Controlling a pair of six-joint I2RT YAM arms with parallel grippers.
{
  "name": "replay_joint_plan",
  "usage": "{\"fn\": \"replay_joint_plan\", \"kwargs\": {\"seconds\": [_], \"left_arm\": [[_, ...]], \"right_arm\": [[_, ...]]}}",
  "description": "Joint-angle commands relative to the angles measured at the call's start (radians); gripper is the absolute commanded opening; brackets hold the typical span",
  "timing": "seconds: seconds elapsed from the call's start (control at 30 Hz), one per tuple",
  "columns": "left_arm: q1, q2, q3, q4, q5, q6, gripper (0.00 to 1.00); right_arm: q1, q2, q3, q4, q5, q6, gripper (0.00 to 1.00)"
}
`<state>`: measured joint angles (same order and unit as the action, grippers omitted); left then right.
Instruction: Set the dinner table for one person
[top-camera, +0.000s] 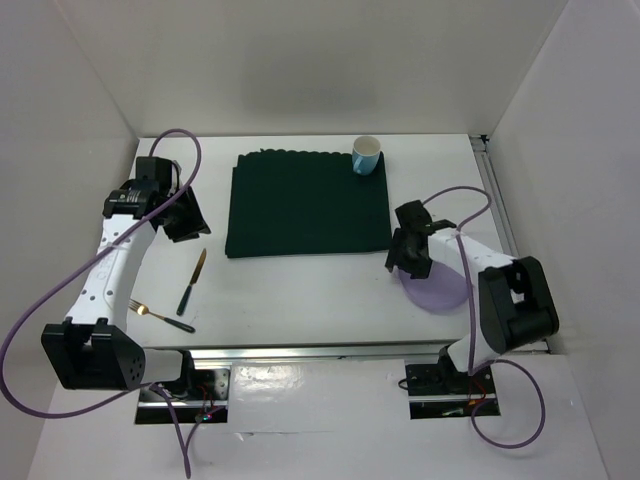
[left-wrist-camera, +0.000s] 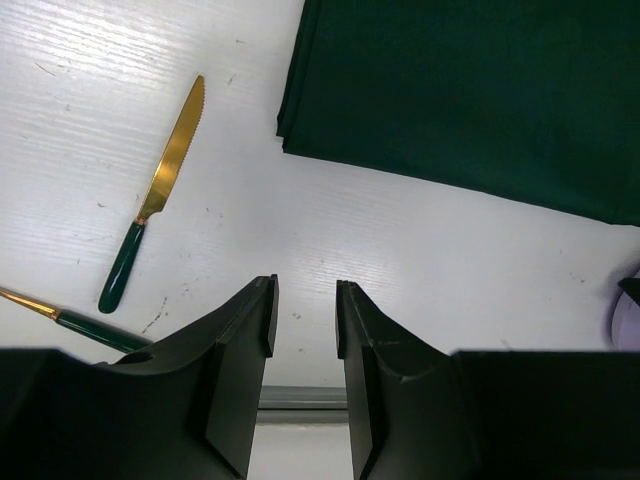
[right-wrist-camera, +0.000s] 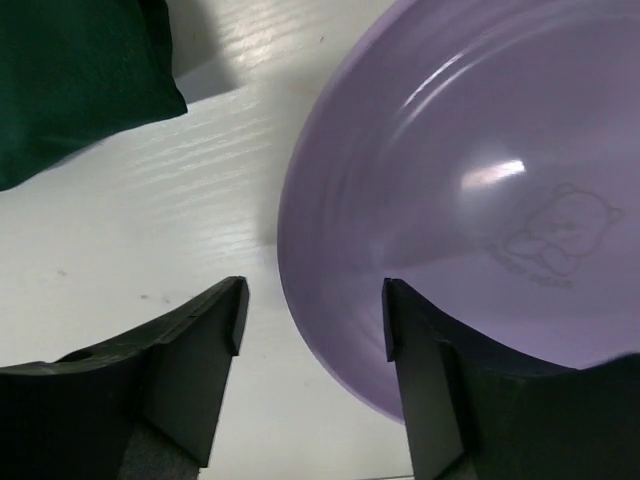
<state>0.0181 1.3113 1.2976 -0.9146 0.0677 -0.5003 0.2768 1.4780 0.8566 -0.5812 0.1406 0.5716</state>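
Dinner table (top-camera: 300, 290) carries the green cloth (top-camera: 305, 205), the purple plate (top-camera: 440, 292) just off that cloth's near right corner.
Our right pincer (right-wrist-camera: 312, 300), the nearer, stands open astride the plate's cloth-side rim; our left pincer (left-wrist-camera: 303, 300) hangs part-open, empty, left of the cloth. We see a bear outline (right-wrist-camera: 565, 225) on the plate, its lettering too faint to read.
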Motion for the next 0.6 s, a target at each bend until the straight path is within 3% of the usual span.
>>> {"fn": "replay_joint_plan", "kwargs": {"seconds": [0.0, 0.1, 0.13, 0.2, 0.23, 0.43, 0.57], "left_arm": [[0.005, -0.03, 0.0, 0.005, 0.006, 0.006, 0.46], [0.005, -0.03, -0.009, 0.005, 0.006, 0.006, 0.46], [0.005, -0.03, -0.009, 0.005, 0.006, 0.006, 0.46], [0.005, -0.03, -0.009, 0.005, 0.006, 0.006, 0.46], [0.005, -0.03, -0.009, 0.005, 0.006, 0.006, 0.46], [0.005, -0.021, 0.0, 0.005, 0.006, 0.016, 0.46], [-0.004, -0.012, 0.0, 0.014, 0.015, 0.016, 0.46]], "right_arm": [[0.05, 0.065, -0.001, 0.069, 0.017, 0.027, 0.66], [0.07, 0.105, 0.009, 0.06, 0.063, 0.045, 0.57], [0.085, 0.114, 0.018, 0.044, 0.091, 0.062, 0.41], [0.101, 0.114, 0.03, 0.006, 0.126, 0.095, 0.2], [0.114, 0.099, 0.041, -0.012, 0.166, 0.109, 0.0], [0.191, -0.057, 0.119, -0.162, 0.252, 0.123, 0.0], [0.298, -0.044, 0.333, -0.256, 0.318, 0.105, 0.0]]}}
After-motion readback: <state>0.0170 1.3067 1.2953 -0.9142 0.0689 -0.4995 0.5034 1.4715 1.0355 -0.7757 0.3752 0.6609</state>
